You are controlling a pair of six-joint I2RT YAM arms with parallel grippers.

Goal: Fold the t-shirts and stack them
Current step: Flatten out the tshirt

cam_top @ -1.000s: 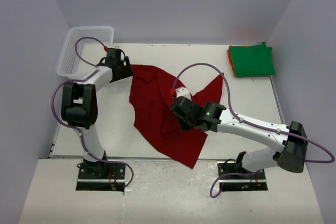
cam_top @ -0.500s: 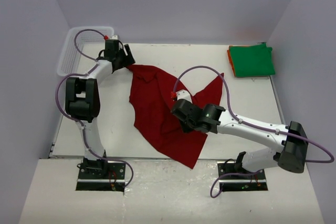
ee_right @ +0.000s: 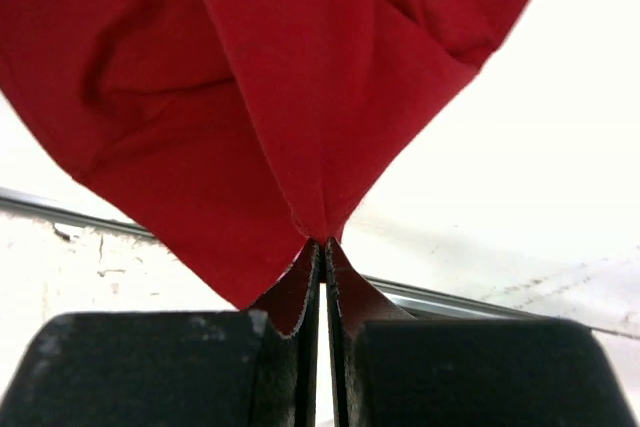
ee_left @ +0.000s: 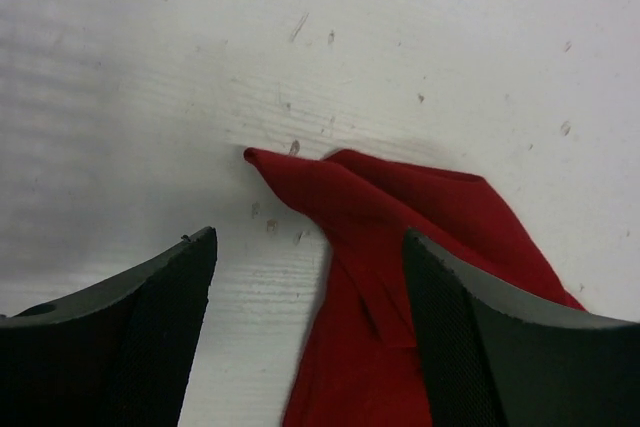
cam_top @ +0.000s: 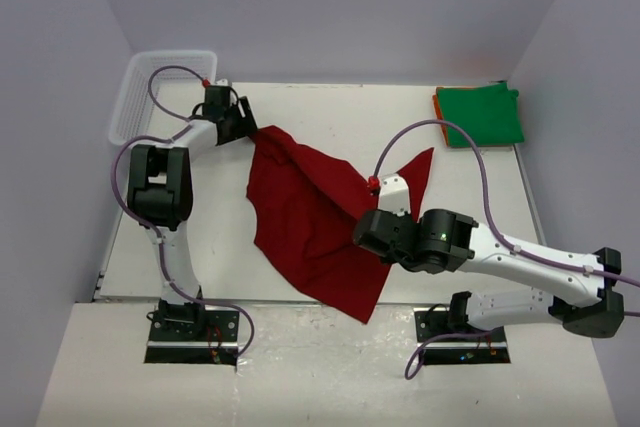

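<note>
Table (cam_top: 330,107): white, walled in pale lilac, with a white mesh basket (cam_top: 160,87) at its far left corner.
Dark red t-shirt (cam_top: 300,207): crumpled, left of centre; its long axis runs from the far left down to the near edge.
Left gripper (ee_left: 308,242): fingers spread, holding nothing; the shirt's pointed far corner lies on the table just ahead, in line with the gap.
Right gripper (ee_right: 322,247): pressed together on a fold of red cloth at the shirt's right side.
Nearer arm: the left, for that far corner; a short advance looks enough to bracket it.
Stack: green t-shirt (cam_top: 480,115) folded on the orange t-shirt (cam_top: 438,107), far right corner, well apart.
</note>
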